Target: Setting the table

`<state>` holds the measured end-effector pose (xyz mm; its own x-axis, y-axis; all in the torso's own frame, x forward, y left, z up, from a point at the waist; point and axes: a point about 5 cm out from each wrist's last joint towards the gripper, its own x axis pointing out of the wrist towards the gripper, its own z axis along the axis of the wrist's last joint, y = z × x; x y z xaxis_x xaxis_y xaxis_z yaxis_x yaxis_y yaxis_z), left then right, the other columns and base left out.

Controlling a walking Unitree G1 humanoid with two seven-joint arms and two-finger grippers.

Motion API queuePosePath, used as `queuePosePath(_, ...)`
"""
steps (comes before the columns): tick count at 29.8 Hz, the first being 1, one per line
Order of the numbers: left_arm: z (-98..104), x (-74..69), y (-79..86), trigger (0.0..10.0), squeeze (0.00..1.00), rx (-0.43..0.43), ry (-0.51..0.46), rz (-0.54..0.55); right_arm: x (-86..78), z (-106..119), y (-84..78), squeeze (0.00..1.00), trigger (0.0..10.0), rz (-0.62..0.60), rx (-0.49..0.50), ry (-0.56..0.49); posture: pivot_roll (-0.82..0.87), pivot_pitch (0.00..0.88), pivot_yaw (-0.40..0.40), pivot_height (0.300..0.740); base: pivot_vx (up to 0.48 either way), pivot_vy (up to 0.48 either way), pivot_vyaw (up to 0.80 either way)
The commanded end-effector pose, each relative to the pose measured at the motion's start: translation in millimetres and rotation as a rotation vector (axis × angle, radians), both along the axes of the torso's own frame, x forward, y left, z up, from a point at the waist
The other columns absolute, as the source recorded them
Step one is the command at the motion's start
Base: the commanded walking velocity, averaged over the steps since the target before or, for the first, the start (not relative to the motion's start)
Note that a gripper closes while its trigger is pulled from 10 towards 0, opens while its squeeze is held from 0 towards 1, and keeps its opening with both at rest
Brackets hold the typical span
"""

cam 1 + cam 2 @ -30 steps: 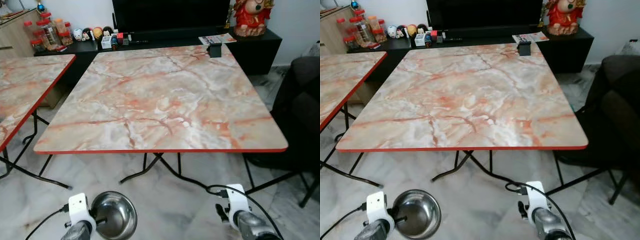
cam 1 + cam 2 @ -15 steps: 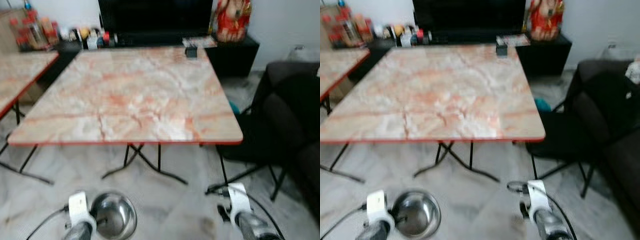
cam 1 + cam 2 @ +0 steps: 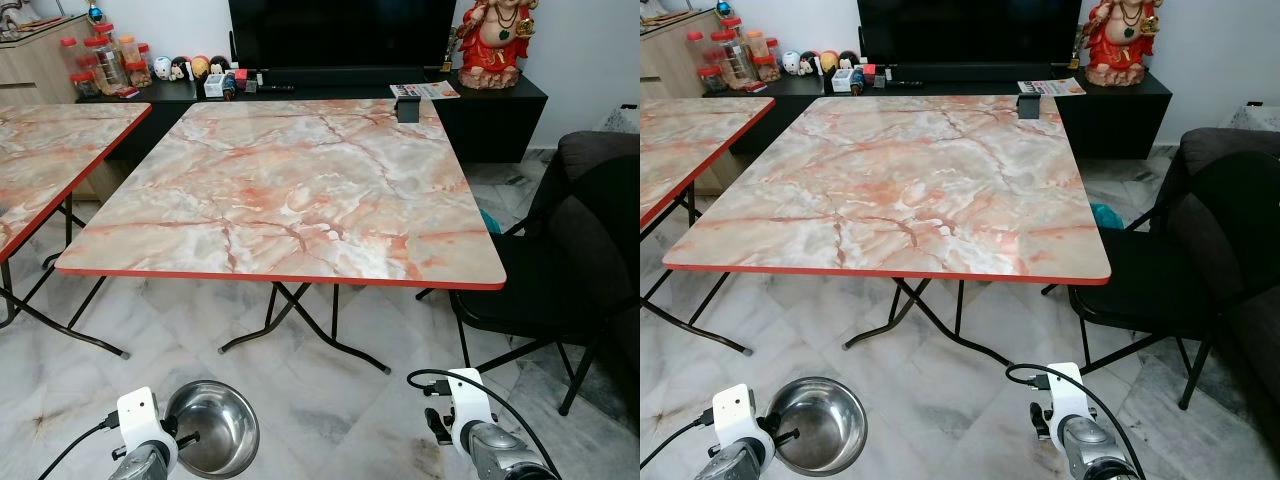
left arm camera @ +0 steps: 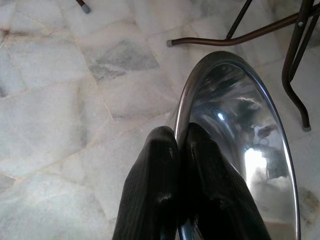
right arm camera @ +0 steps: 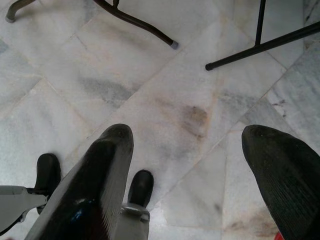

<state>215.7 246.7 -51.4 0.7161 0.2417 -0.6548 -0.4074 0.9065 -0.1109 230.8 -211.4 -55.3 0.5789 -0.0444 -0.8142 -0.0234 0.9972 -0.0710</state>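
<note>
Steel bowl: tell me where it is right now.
The steel bowl is low on the robot's left in the eye views, held above the marble floor by the left gripper, pinched on its rim, short of the marble table.

Each silver arm ends in a white boxy wrist block with a thin black cable looping from it. The fingers are long, black and finely ribbed, with rounded tips.

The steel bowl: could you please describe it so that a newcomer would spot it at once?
Start at the marble-patterned table with the red edge, then look down to the pale floor tiles before it. There the left pincer is shut on the rim of the steel bowl, the one round, shiny, empty thing among the dark table legs and the black chair.
</note>
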Motion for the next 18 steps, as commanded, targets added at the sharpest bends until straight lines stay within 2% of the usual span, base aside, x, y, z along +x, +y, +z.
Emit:
queuePosePath(1,3,2.6,1.6,10.0,0.00,0.014,-0.027,0.008,5.3,3,0.7,0.00,10.0,-0.006,0.003,-0.019,-0.05,0.015,0.036,0.740,0.000,0.000,0.00)
queuePosePath(6,5,4.1,0.6,10.0,0.00,0.018,-0.059,0.021,5.4,3,0.8,0.00,10.0,-0.006,0.003,-0.020,-0.05,0.015,0.036,0.740,0.000,0.000,0.00)
queuePosePath(8,9,11.5,-5.0,10.0,0.00,0.030,-0.110,0.019,5.4,3,0.9,0.00,10.0,-0.004,0.002,-0.018,-0.05,0.019,0.037,0.740,0.000,0.000,0.00)
queuePosePath(9,19,25.3,-14.2,10.0,0.00,0.042,-0.182,0.022,5.4,3,1.2,0.00,10.0,-0.001,0.002,-0.018,-0.05,0.021,0.041,0.740,0.000,0.000,0.00)
queuePosePath(11,22,29.8,-17.3,10.0,0.00,0.044,-0.204,0.026,5.3,3,1.4,0.00,10.0,-0.001,0.003,-0.017,-0.05,0.021,0.041,0.740,0.000,0.000,0.00)
queuePosePath(14,30,36.1,-14.0,10.0,0.00,0.059,-0.261,0.042,5.0,3,1.4,0.00,10.0,0.001,0.001,-0.016,-0.04,0.022,0.041,0.740,0.000,0.000,0.00)
queuePosePath(18,48,42.9,-5.3,10.0,0.00,0.116,-0.396,0.063,4.6,3,1.4,0.00,10.0,0.005,0.000,-0.015,-0.04,0.022,0.043,0.740,0.000,0.000,0.00)
